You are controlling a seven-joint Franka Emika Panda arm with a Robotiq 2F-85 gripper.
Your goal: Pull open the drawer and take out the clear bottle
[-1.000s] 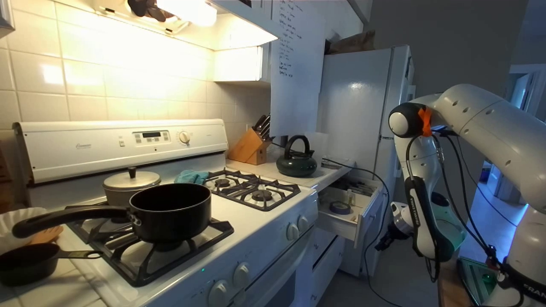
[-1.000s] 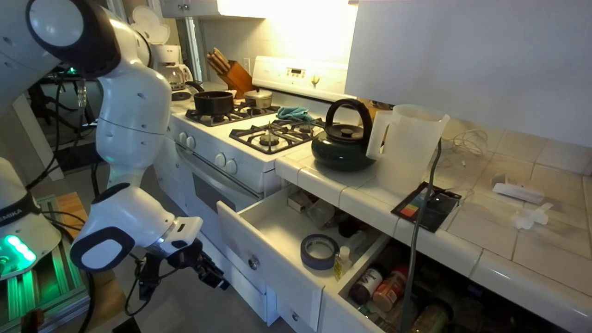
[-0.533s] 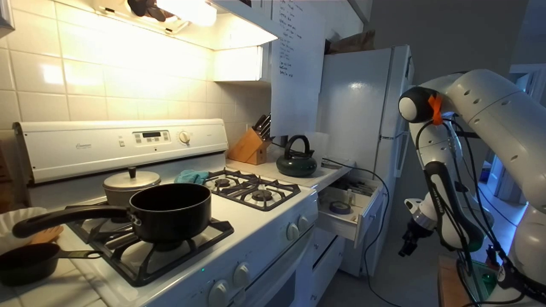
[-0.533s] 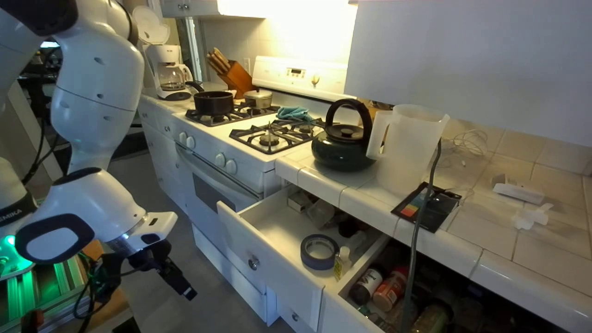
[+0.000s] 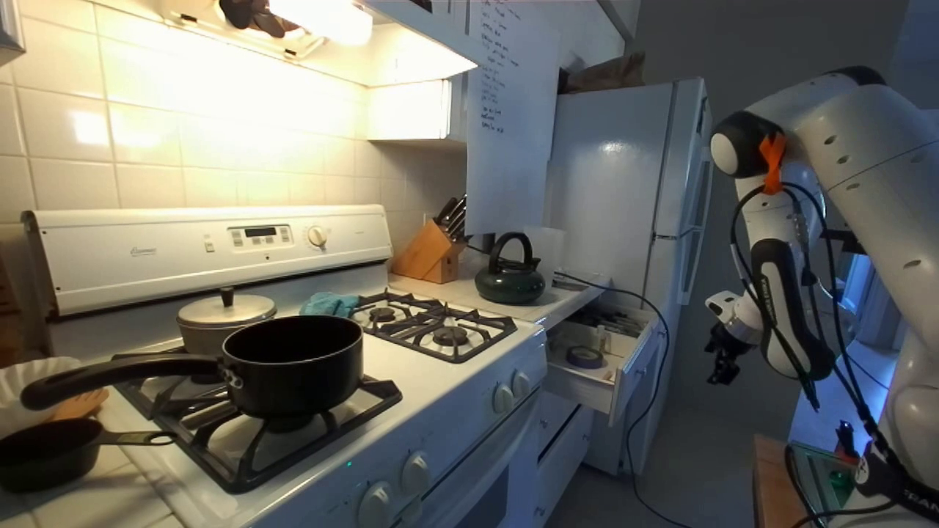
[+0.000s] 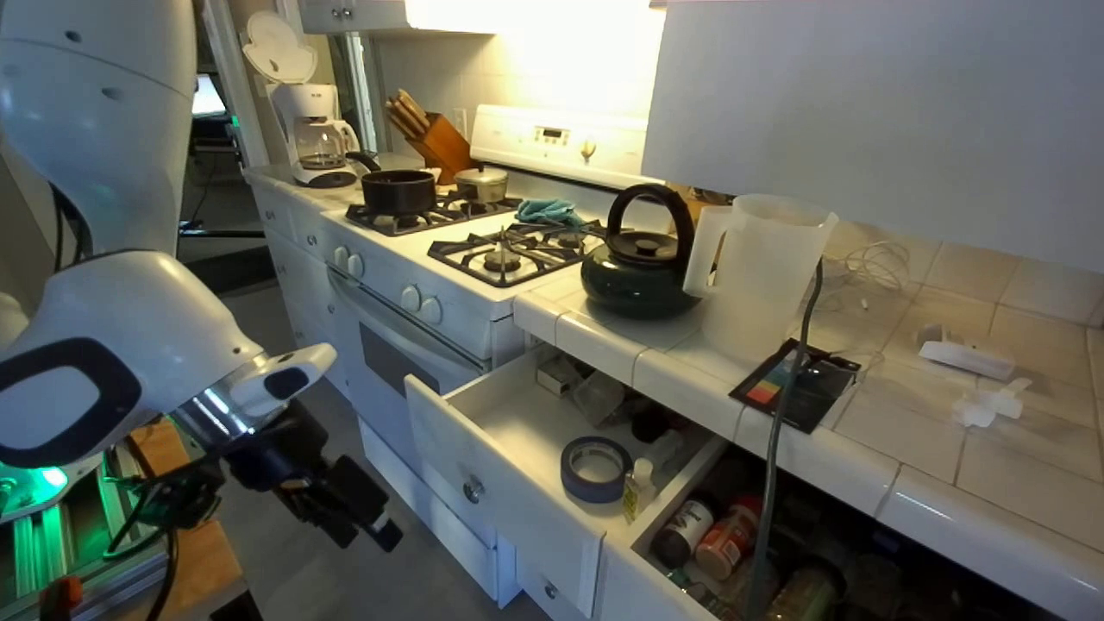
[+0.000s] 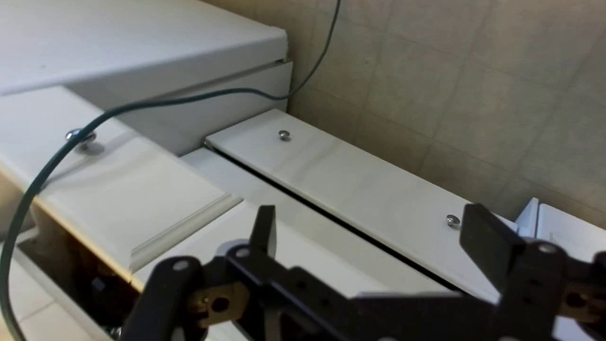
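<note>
The white drawer (image 6: 509,418) is pulled out in both exterior views, its flat front with a round knob facing the floor side. Inside it, a small clear bottle (image 6: 638,492) with a yellowish label stands beside a roll of blue tape (image 6: 595,468). My gripper (image 6: 366,530) hangs in the air in front of the drawer, apart from its knob (image 6: 473,490). In the wrist view the gripper (image 7: 367,227) is open, its two fingers wide apart with white cabinet fronts and tiled floor behind them. The clear bottle is out of that view.
Beside the drawer, a second open drawer holds spice jars (image 6: 729,536). A cable (image 6: 780,414) hangs across that drawer's front. Above is the tiled counter (image 6: 690,379) with a green kettle (image 6: 642,280) and a frosted pitcher (image 6: 759,276). The stove (image 6: 414,336) adjoins it.
The gripper has drawn back from the drawer front, then risen and come nearer to a camera. Its fingers have spread apart. The drawer and its contents look unchanged.
</note>
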